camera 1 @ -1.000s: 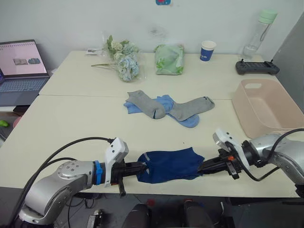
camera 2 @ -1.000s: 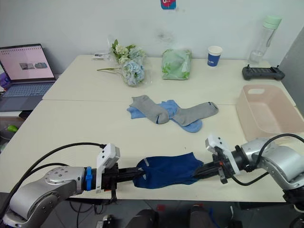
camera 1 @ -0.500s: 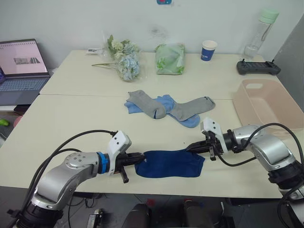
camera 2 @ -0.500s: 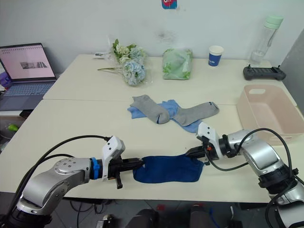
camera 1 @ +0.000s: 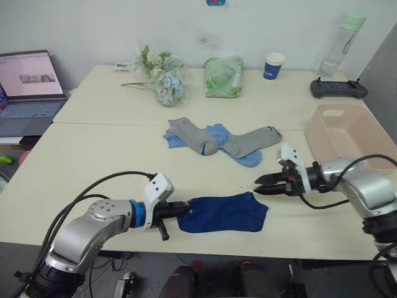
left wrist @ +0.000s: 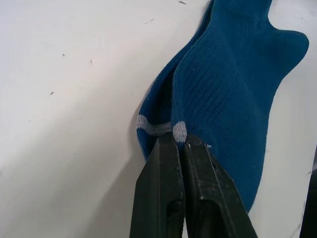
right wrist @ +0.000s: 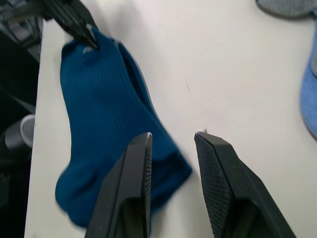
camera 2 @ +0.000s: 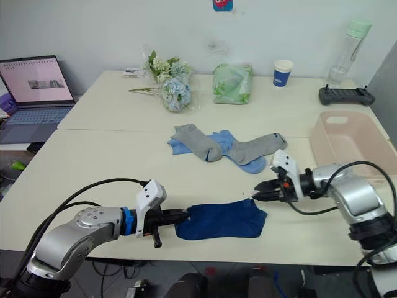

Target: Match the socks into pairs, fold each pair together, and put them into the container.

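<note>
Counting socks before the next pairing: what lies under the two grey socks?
Light blue sock fabric shows beneath the grey socks, poking out at both ends and between them. How much is covered, and whether that is both light blue socks, cannot be seen.

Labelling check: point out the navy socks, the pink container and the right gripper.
navy socks (camera 1: 224, 212): left eye view, middle of the flat fabric.
pink container (camera 1: 314, 133): left eye view, near left wall.
right gripper (right wrist: 171, 148): right wrist view, midway between fingertips.

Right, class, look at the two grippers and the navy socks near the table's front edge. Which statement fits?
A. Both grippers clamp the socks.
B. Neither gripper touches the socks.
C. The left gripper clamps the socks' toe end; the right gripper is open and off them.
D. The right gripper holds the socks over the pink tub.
C: the left gripper is shut on the toe end of the navy socks, while the right gripper is open just beyond their cuff end.
</note>
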Motion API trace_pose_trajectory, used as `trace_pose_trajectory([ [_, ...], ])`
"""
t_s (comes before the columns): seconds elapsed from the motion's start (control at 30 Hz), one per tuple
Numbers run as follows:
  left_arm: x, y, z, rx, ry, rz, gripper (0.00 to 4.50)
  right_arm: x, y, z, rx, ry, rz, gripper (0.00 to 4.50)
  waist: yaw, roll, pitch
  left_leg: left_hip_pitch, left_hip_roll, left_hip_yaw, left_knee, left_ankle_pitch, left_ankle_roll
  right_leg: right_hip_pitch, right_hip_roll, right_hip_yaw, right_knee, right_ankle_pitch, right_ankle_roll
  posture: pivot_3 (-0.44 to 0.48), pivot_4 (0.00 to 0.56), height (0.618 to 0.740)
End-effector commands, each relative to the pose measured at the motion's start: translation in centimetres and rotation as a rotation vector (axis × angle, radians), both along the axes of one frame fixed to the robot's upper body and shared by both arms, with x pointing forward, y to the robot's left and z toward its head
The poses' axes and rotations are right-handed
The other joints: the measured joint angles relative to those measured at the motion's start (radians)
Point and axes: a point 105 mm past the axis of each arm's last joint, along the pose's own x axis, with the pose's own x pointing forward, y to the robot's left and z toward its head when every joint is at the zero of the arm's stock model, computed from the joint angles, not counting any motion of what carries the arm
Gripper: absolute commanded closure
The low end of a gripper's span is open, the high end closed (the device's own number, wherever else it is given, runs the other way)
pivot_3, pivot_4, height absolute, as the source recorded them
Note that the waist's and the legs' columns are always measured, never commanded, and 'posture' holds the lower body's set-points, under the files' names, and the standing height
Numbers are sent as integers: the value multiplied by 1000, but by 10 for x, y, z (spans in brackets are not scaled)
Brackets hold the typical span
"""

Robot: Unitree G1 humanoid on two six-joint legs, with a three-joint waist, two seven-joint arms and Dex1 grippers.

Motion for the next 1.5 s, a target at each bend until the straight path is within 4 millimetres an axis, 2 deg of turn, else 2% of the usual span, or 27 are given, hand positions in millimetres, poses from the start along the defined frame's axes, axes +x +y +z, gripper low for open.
trace_pose_trajectory([
  [0.03, 2, -2, 9, -6, -36, -16, 4500, -16, 9, 3, -8, -28, 81, 2960, -2, 0, 0, 0, 0, 0, 0, 0, 0, 0, 0, 0, 0, 0, 0, 0, 150, 740],
  [0.2, 3, -6, 9, -5, -42, -37, 4500, -14, 8, -13, -59, -73, 63, 2960, -2, 0, 0, 0, 0, 1, 0, 0, 0, 0, 0, 0, 1, 0, 0, 0, 150, 740],
  [0.47, 2, -7, 9, -9, -37, -47, 4500, -12, 7, -19, -92, -97, 77, 2960, -1, 0, 0, 0, 0, 1, 0, 0, 0, 0, 0, 0, 1, 0, 0, 0, 150, 740],
  [0.63, 2, -7, 10, -10, -40, -48, 4500, -20, 8, -19, -78, -61, 107, 4486, -1, 0, 0, 0, 0, 1, 0, 0, 0, 0, 0, 0, 1, 0, 0, 0, 150, 740],
  [0.8, 2, -8, 12, -16, -43, -48, 4500, -15, 2, -20, -91, -76, 85, 4486, -1, 0, 0, 0, 0, 1, 0, 0, 0, 0, 0, 0, 1, 0, 0, 0, 150, 740],
  [1.0, 3, -7, 12, -15, -45, -45, 4500, -10, -3, -11, -70, -65, 59, 4486, -1, 0, 0, 0, 0, 1, 0, 0, 0, 0, 0, 0, 1, 0, 0, 0, 150, 740],
  [1.1, 4, -9, 11, -16, -45, -48, 4500, -9, -6, -15, -91, -70, 58, 4486, -1, 0, 0, 0, 0, 1, 0, 0, 0, 0, 0, 0, 1, 0, 0, 0, 150, 740],
  [1.47, 8, -5, 12, 5, -67, -45, 4500, -9, 1, -18, -81, -88, 61, 4486, -1, 0, 0, 0, 0, 1, 0, 0, 0, 0, 0, 0, 1, 0, 0, 0, 150, 740],
  [1.5, 10, -4, 13, -1, -79, -30, 4040, -7, 0, -16, -79, -101, 52, 4303, -1, 0, 0, 0, 0, 1, 0, 0, 0, 0, 0, 0, 1, 0, 0, 0, 150, 740],
])
